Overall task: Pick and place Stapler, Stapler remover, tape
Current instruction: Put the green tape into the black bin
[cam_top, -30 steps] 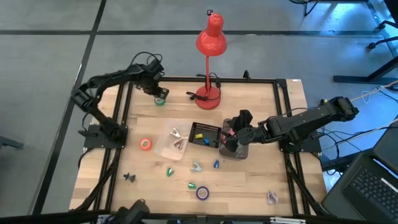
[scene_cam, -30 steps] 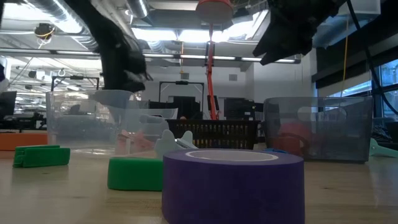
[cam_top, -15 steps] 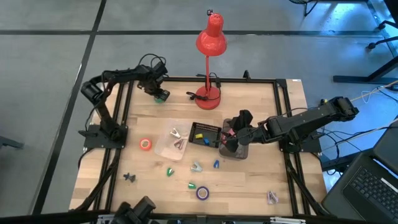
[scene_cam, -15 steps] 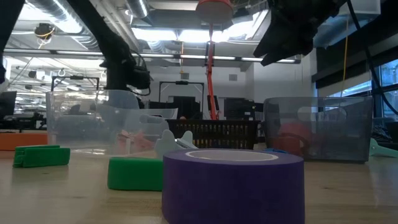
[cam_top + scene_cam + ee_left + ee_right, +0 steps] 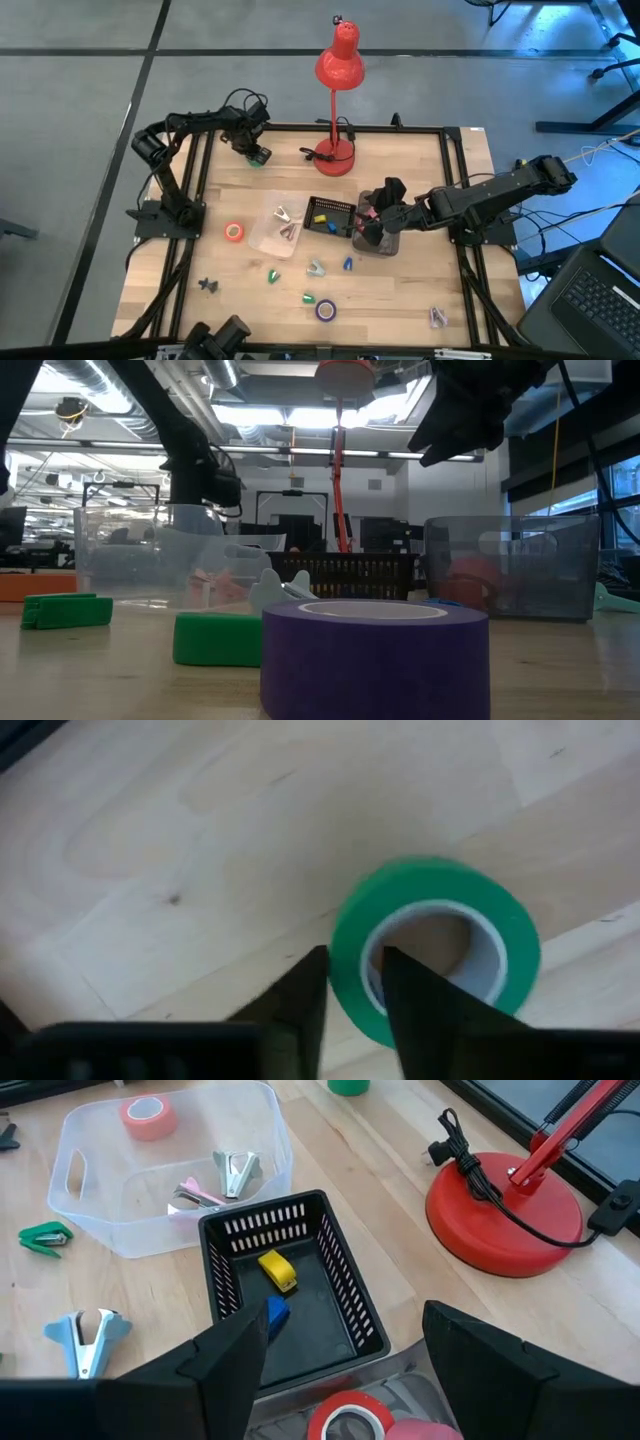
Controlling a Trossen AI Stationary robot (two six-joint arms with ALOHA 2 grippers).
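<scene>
My left gripper [image 5: 257, 152] is at the table's far left corner, closing on a green tape roll [image 5: 435, 955]. My right gripper [image 5: 350, 1380] hangs open above a clear bin [image 5: 380, 240] right of centre; a red tape roll [image 5: 350, 1415] and a pink one [image 5: 425, 1430] lie in that bin. An orange-red roll [image 5: 234, 232] lies flat on the left part of the table. A purple roll [image 5: 326, 310] lies flat near the near edge. Staple removers [image 5: 316, 267] lie scattered between them, and two more [image 5: 235, 1172] sit in a clear tub [image 5: 277, 228]. My left gripper is closing on the green roll's wall [image 5: 352, 955] on the side nearest the wrist, with one finger [image 5: 405, 985] in the hollow centre and the other finger [image 5: 305, 995] outside. The fingers come from above, pointing down. The roll still lies on the wood.
A black slotted basket [image 5: 332, 215] with small yellow and blue blocks stands between the tub and the bin. A red desk lamp stands on its base [image 5: 337, 152] at the far edge, its cord beside it. The wood around the near left is mostly bare.
My left arm has come down, and its gripper is closing on the green roll. It is still moving slowly. The right arm has not moved.
</scene>
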